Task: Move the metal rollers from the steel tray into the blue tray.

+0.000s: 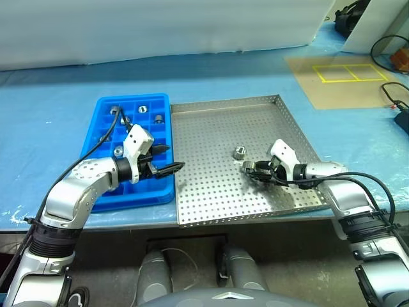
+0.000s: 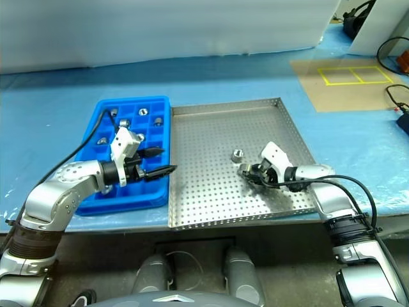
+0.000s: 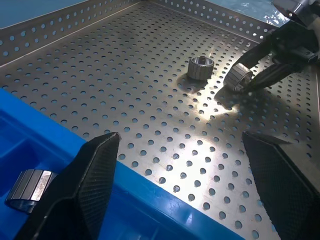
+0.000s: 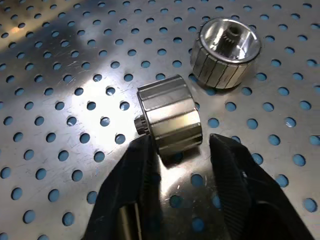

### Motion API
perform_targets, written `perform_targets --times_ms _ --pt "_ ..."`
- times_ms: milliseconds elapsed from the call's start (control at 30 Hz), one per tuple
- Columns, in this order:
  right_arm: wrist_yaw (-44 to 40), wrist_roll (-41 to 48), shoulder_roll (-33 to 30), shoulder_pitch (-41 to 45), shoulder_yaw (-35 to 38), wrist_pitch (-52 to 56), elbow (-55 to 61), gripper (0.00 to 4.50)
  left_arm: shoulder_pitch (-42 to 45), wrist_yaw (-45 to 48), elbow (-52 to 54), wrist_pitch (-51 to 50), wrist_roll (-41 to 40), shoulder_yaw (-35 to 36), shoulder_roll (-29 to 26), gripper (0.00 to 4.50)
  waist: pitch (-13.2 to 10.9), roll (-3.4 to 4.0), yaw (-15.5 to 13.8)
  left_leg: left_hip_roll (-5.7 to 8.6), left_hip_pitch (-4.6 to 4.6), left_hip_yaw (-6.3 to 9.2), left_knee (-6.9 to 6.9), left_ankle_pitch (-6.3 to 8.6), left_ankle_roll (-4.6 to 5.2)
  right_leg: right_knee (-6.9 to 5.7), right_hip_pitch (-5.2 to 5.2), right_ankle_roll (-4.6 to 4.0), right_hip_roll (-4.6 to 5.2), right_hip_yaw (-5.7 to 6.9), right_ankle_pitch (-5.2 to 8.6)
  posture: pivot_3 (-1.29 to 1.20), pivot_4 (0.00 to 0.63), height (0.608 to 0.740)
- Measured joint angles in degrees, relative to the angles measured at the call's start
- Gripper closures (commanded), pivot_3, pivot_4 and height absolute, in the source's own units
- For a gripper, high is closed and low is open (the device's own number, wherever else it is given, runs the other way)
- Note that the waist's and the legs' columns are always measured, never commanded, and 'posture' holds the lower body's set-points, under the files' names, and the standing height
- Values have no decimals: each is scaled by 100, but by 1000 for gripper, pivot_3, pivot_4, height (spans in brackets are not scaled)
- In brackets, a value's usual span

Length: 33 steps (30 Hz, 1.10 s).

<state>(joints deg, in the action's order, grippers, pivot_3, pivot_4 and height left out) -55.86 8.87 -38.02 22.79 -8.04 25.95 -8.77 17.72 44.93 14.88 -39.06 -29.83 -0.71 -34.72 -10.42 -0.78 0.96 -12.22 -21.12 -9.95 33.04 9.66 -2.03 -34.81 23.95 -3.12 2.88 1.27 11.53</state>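
Note:
The steel tray (image 1: pixel 211 192) lies at the centre of the table, with the blue tray (image 1: pixel 102 103) against its left side. One metal roller (image 1: pixel 239 152) stands upright on the perforated floor. A second roller (image 4: pixel 170 120) lies on its side just beside it, and my right gripper (image 1: pixel 250 169) is closing on its near end, low on the tray floor. Several rollers (image 1: pixel 144 107) sit in the blue tray's compartments. My left gripper (image 1: pixel 174 158) hangs open and empty above the seam between the two trays, pointing toward the steel tray.
A brown board with yellow taped squares (image 1: pixel 348 72) lies at the back right, with black cables (image 1: pixel 396 96) beyond it. A white panel (image 1: pixel 160 32) runs along the back. The table's front edge (image 1: pixel 192 224) is close to both trays.

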Motion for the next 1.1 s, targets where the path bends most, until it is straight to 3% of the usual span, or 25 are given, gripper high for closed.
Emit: perform_targets --times_ms 100,133,300,633,733,933,1100 --pt "130 -71 55 117 -2 -174 -217 4359 0 -4 -4 6 20 0 0 366 0 0 7 -1 0 -1 -3 2 2 0 1 -1 0 1 -1 -306 150 740" --pt "168 -78 63 145 2 -186 -264 4439 0 -4 -4 8 26 0 0 366 0 0 7 -1 0 -1 -5 2 2 0 1 -1 0 1 -1 -306 150 740" --pt "157 -60 59 200 9 -93 -268 4439 -15 -4 -4 9 57 10 -2 366 0 0 -1 0 -1 -1 -6 3 4 1 1 -1 0 1 -1 -300 150 740" --pt "-629 -60 -322 115 -157 -108 -106 4439 -44 -9 -37 20 80 53 -60 366 0 1 -12 0 -2 -1 -9 5 6 4 2 -1 0 2 -1 -287 150 740" --pt "-908 13 -411 79 -166 -171 -80 3919 -44 -18 -38 20 84 56 -64 366 -1 1 -14 0 -3 -1 -9 6 7 4 3 -1 0 2 0 -283 150 740" --pt "-784 25 -273 337 -144 -192 -365 1855 -45 -21 -42 34 95 68 -93 366 -2 2 -6 -1 -5 -3 -9 5 6 3 8 -1 0 1 -1 -277 150 740" --pt "-946 138 -278 341 -123 69 -348 1855 -45 -25 -42 34 95 76 -99 366 -2 3 -16 0 -13 -3 -14 9 11 8 11 -31 1 2 -18 -280 150 740"
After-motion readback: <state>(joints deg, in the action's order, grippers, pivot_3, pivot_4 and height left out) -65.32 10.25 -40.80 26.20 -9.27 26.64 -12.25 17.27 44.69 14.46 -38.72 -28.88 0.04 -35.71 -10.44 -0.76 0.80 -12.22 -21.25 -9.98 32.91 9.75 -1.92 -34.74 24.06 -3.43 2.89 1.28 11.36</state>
